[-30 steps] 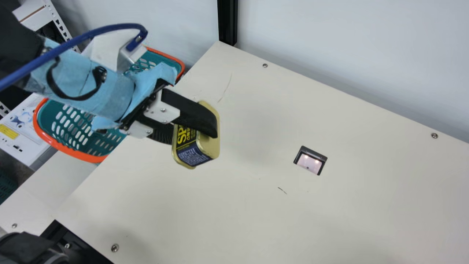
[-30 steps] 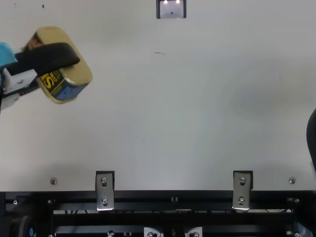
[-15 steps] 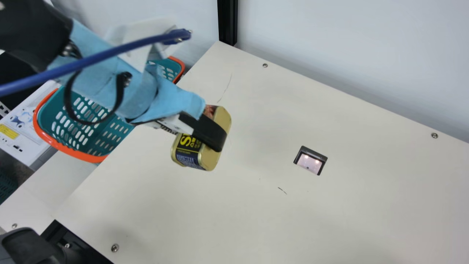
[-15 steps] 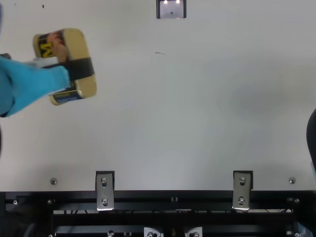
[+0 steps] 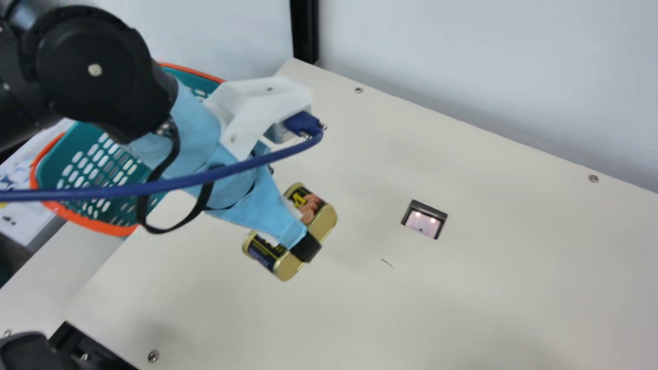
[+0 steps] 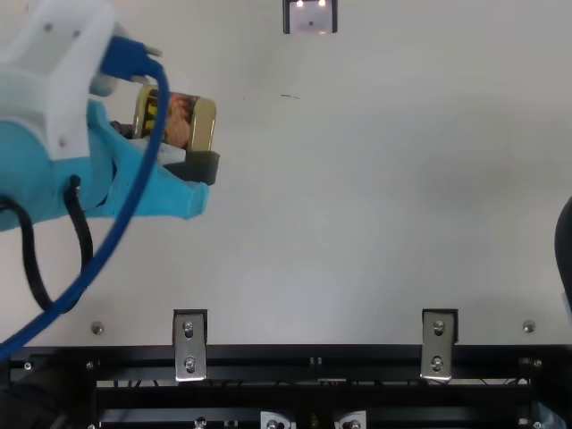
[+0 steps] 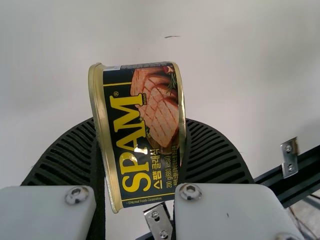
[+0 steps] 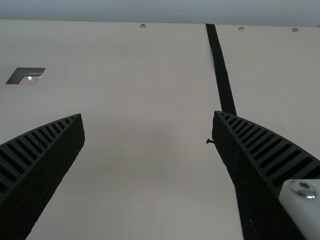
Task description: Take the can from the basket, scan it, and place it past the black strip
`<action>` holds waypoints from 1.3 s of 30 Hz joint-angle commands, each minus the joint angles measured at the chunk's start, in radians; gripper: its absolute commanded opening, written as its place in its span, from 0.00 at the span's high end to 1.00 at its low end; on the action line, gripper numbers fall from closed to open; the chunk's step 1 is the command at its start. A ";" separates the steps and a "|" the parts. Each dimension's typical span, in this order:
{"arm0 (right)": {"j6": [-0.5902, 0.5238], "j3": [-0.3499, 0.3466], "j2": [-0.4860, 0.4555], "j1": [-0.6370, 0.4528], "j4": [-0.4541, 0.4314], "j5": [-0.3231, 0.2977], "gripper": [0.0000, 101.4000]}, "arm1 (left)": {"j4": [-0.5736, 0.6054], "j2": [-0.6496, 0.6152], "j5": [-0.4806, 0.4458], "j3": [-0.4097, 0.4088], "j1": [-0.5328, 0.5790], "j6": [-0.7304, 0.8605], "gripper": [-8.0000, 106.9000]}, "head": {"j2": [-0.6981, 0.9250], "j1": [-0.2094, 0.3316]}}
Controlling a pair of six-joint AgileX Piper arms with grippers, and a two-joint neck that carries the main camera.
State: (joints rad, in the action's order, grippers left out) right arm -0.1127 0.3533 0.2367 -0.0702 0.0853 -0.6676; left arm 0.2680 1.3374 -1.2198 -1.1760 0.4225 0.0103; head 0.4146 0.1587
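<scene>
We have the left claw [image 7: 140, 121] clamping the can [image 5: 325, 221] by its gold ends over the desk [image 5: 462, 308] — likely so the printed sides are bare for scanning. Scanner window [image 5: 424, 221] at three o'clock of it, main view — right claw [image 8: 148, 114] spread, empty.

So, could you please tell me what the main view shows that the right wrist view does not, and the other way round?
Main view: the green basket with its orange rim, the can, and a black post by the wall.
Right wrist view: the black strip and the open right gripper.
Both: the table and the scanner window set in it.
</scene>
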 commanded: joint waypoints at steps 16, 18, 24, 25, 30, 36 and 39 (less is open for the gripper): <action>0.000 0.000 0.000 0.000 0.000 0.000 0.00 | -0.025 0.095 0.000 -0.034 0.084 0.235 0.84 | -0.382 -0.074; 0.000 0.000 0.000 0.000 0.000 0.000 0.00 | -0.030 0.111 0.000 -0.039 0.099 0.266 0.84 | -0.407 -0.094; 0.000 0.000 0.000 0.000 0.000 0.000 0.00 | -0.043 0.171 0.000 -0.052 0.139 0.384 0.84 | -0.407 -0.094; 0.000 0.000 0.000 0.000 0.000 0.000 0.00 | -0.047 0.183 0.000 -0.055 0.144 0.406 0.84 | -0.407 -0.094; 0.000 0.000 0.000 0.000 0.000 0.000 0.00 | -0.067 0.240 0.000 -0.076 0.163 0.516 0.84 | -0.407 -0.094; 0.000 0.000 0.000 0.000 0.000 0.000 0.00 | -0.081 0.308 0.000 -0.105 0.177 0.630 0.84 | -0.407 -0.094; 0.000 0.000 0.000 0.000 0.000 0.000 0.00 | -0.091 0.340 0.000 -0.120 0.187 0.678 0.84 | -0.407 -0.094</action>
State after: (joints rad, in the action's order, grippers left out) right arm -0.1127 0.3533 0.2367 -0.0702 0.0853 -0.6676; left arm 0.1804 1.6640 -1.2177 -1.2919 0.6072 0.6549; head 0.0102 0.0614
